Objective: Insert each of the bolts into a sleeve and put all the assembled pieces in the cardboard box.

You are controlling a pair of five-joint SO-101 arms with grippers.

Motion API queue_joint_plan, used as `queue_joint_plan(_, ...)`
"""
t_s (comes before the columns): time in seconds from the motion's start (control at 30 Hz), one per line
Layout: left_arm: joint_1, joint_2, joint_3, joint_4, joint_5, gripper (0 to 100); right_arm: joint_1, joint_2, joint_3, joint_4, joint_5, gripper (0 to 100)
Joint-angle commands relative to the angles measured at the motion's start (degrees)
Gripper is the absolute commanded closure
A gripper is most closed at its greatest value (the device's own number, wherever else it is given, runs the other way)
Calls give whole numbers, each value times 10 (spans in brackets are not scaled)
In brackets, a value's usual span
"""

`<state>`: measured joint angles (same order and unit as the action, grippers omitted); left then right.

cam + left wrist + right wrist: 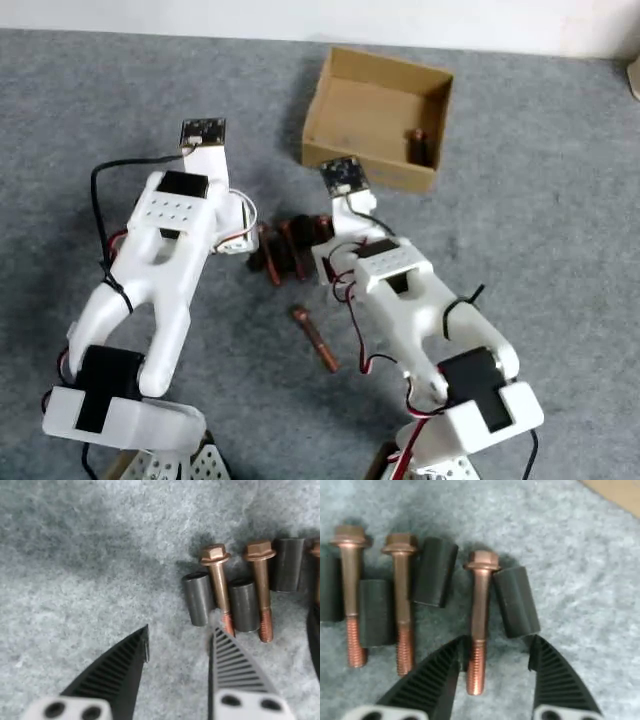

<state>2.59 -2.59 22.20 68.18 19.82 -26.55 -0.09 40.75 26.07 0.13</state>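
Copper bolts (481,595) and dark sleeves (516,602) are lying clustered on the grey table (560,250); left hand (180,637) and right hand (497,642) are both part open, the left hovering and the right down at the surface, beside them.

Grey carpet (560,250), perhaps felt, meets a white wall (300,15).

High view, centre: my right arm (395,275) hides part of the bolt cluster (285,250); upper middle, the dark piece (420,147) inside the cardboard box (360,165) is too small to identify.

Copper bolts (481,610), dark grey sleeves (516,602)
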Motion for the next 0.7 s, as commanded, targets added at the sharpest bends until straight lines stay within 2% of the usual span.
queue_joint_plan(0.0,-6,-25,-2,0,3,807,-1,-58,-15,25,-3,808)
queue_joint_plan(0.27,-5,-25,-1,0,4,807,8,-77,-40,44,-4,808)
queue_joint_plan(0.67,-4,-25,-1,0,4,807,32,107,-164,48,-1,808)
